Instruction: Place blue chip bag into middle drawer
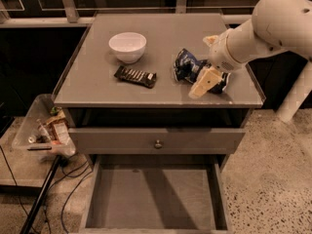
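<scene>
Pale cream gripper [204, 82] on the bulky white robot arm [273, 28] is down at the crumpled dark navy foil chip bag [187, 68], near the front right corner of the grey square table [165, 33]. Its tip lies across the bag's right part, just above it. The gripper is fully open, and does not have hold of the bag.

Left of the table, on the floor, a clear plastic bin [27, 128] holds assorted packets, with black cables [68, 199] trailing beside it. On the tabletop, a round white bowl [127, 46] stands toward the back left. A slim black candy bar [136, 76] lies just in front of it, nearer the front edge. The chip bag rests right of the bar, apart from it.

Under the front edge, a grey drawer front with a small round knob [157, 144] is closed. Below it the wide, shallow grey middle drawer [151, 199] is pulled out.
</scene>
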`<state>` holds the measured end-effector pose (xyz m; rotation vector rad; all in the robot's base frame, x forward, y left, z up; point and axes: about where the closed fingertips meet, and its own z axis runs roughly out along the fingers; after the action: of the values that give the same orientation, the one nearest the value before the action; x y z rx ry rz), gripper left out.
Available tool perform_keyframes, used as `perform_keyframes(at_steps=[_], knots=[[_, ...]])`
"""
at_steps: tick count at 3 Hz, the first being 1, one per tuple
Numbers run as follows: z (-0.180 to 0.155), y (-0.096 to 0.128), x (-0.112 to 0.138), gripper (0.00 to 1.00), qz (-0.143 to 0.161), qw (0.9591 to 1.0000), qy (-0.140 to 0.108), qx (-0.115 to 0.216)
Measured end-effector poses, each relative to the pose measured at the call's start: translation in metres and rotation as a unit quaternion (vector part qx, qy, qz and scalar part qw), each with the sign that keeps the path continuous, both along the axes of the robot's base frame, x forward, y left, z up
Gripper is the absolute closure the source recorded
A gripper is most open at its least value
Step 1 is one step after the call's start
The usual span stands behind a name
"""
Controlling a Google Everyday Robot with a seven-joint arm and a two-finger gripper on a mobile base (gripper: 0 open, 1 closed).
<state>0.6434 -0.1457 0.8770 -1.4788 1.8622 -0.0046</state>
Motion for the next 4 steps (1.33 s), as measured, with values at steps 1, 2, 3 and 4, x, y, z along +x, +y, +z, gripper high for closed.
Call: perform_keyframes(at_steps=[1,2,3,4], knots=[[-0.0256,-0.0008,0.0132,0.04,-0.021,0.9991,0.035,-0.008],[-0.0258,-0.0007,0.0133,0.0,-0.021,0.9991,0.036,-0.008],[-0.0258,-0.0007,0.0133,0.18,-0.021,0.9991,0.036,-0.008],[-0.0259,-0.0007,0.0133,0.41,-0.021,0.9991,0.036,-0.008]])
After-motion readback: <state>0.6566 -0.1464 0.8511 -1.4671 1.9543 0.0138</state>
